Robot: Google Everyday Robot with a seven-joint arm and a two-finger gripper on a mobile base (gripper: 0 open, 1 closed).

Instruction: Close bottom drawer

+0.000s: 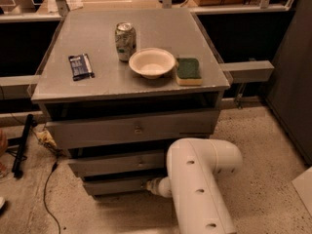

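Observation:
The bottom drawer point(114, 185) is the lowest and narrowest grey front of the cabinet, just above the floor. It sits close under the mid-width drawer front point(117, 163), with a dark gap above it. My gripper point(148, 184) is near the middle of the bottom drawer's front, up against it. Only its pale wrist end and fingertips show, because my white arm point(202, 179) covers the rest. The drawer's knob is hidden.
The widest top drawer front point(132, 128) has a small knob. On the cabinet top point(97, 89) are a soda can point(125, 41), a white bowl point(151, 62), a green sponge point(188, 70) and a dark snack bar point(80, 66). A cable point(48, 179) and a black tool point(22, 145) lie on the floor at left.

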